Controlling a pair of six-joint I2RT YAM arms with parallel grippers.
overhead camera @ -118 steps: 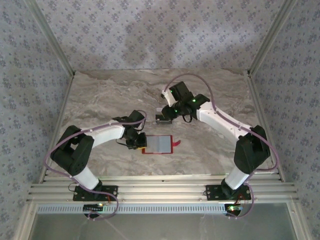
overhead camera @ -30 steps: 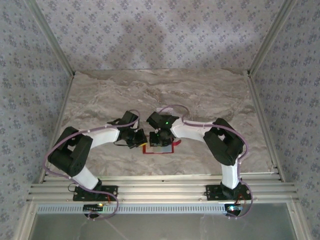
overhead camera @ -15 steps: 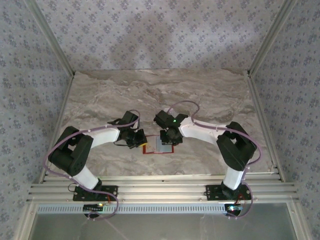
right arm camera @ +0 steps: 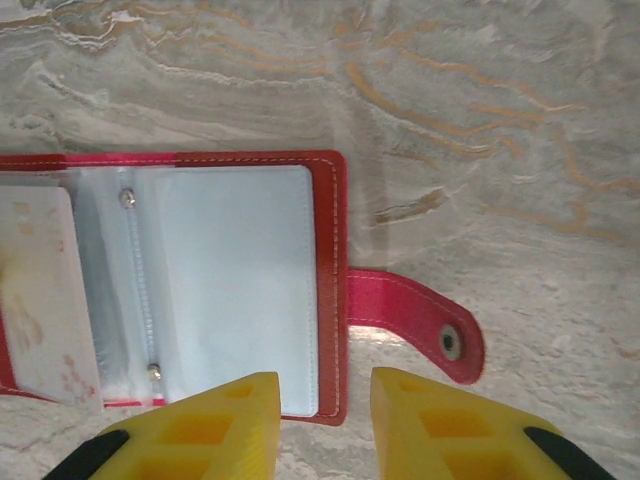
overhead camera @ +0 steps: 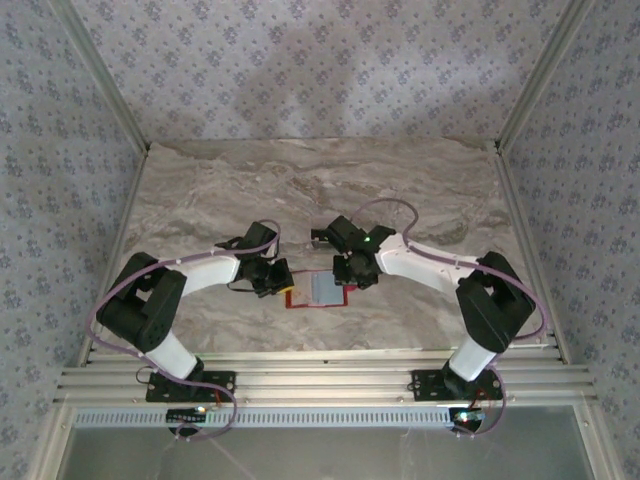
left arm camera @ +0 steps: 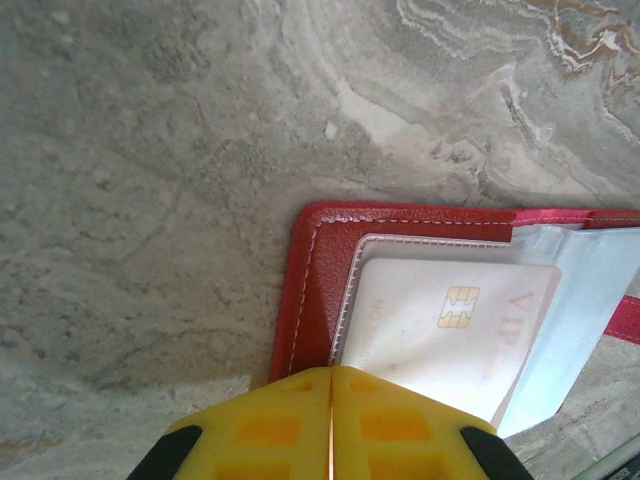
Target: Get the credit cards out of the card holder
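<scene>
well, my left gripper (left arm camera: 331, 375) is clenched, its yellow pads pressed flat together with only a hairline between them, right at the left edge of the card holder (left arm camera: 308, 270); whether they nip the red cover or merely sit over it i cannot tell. my right gripper (right arm camera: 325, 385) stands partly released, a clear gap between its pads, grasping nothing, poised over the holder's right edge just beside the snap tab (right arm camera: 420, 325). the holder lies open and flat on the table (overhead camera: 250, 190) between my two arms, its pale sleeves facing up. a credit card (left arm camera: 450, 320), pale with a gold chip, sits tucked in the left sleeve. the table is grey marble with tan veins, flower-patterned walls (overhead camera: 320, 70) stand around it, and a metal rail (overhead camera: 320, 380) runs along the near edge.
</scene>
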